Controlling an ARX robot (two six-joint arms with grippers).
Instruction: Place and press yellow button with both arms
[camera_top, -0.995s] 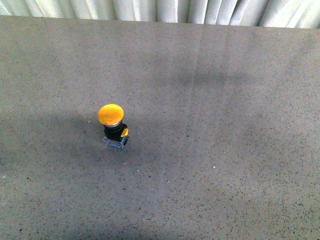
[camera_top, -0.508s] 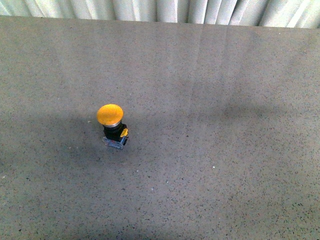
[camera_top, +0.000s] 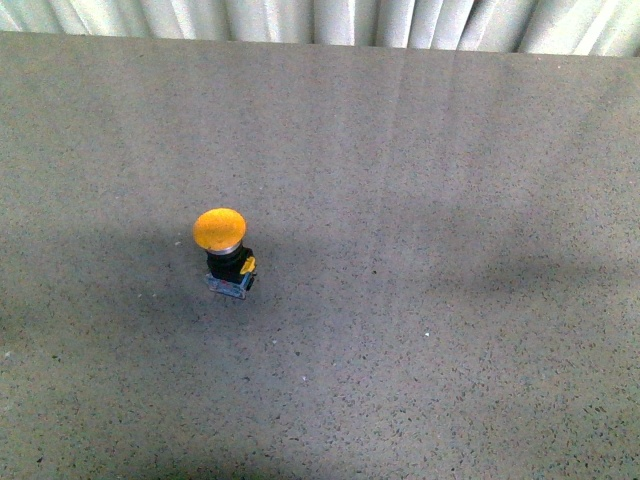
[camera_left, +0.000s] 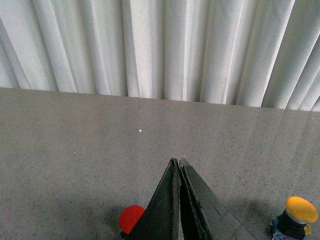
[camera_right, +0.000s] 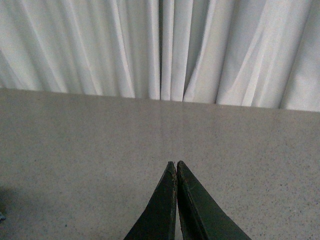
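- Yellow button (camera_top: 225, 252) stands upright on the grey table (camera_top: 450, 200), nothing touching it.
- Left gripper (camera_left: 179, 167) has its jaws pressed together, empty, near the button; a red cap (camera_left: 131, 218) sits beside it.
- Right gripper (camera_right: 174, 170) also has its jaws pressed together, empty.

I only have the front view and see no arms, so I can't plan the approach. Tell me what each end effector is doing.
Observer: The left end effector is shut, with nothing between its tips.
Operator: Report the right one.
Observer: The right end effector is also shut and empty, above bare table.
Operator: Say whether either wrist camera sees the yellow button.
Observer: Only the left wrist view does; the yellow button stands upright at the picture's edge, apart from the end effector.
Operator: Name anything else nearby.
Observer: A red round thing shows in the left wrist view, partly hidden behind the end effector.
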